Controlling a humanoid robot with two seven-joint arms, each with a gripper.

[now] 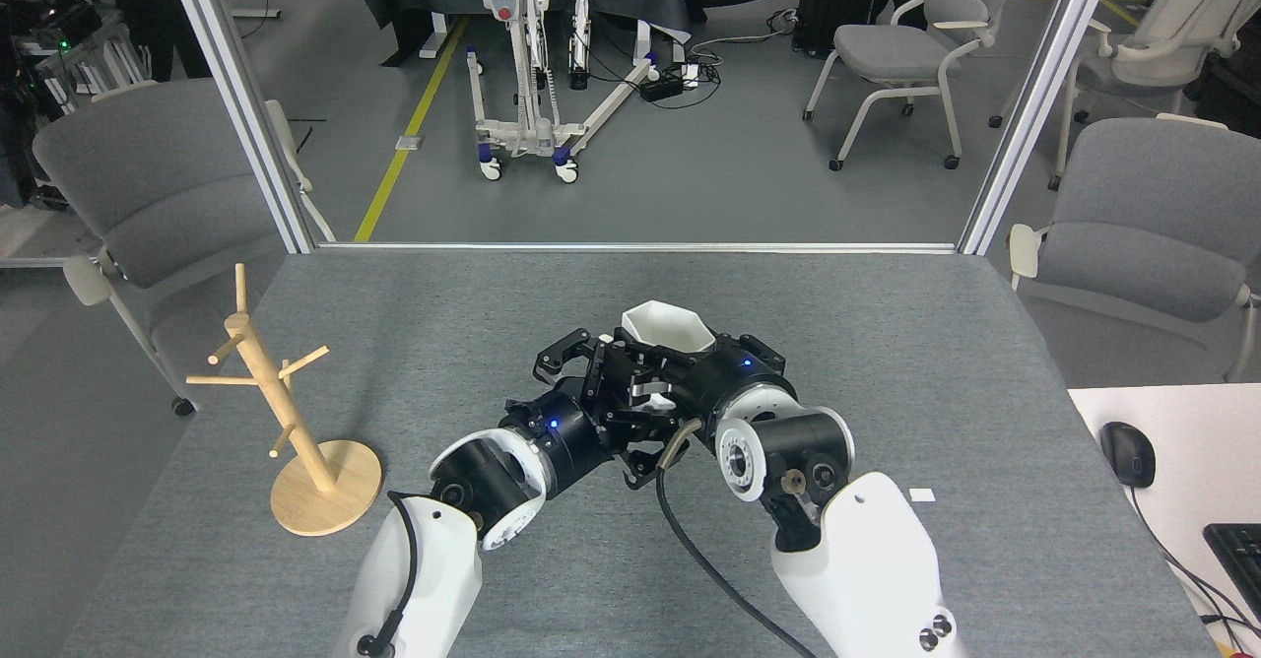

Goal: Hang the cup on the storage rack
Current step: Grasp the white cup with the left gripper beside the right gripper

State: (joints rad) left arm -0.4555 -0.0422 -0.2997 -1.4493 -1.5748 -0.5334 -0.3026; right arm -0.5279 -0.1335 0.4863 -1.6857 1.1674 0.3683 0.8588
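Handover step: your right gripper (645, 382) is clenched on the cup (666, 331) mid-table, left gripper (591, 392) spread around it; next clamp left, then carry to the storage rack (286, 412).

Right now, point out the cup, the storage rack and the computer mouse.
cup (666, 324): head view, on the white hexagonal rim.
storage rack (347, 486): head view, on the bare round wooden base.
computer mouse (1127, 453): head view, on its dark top.
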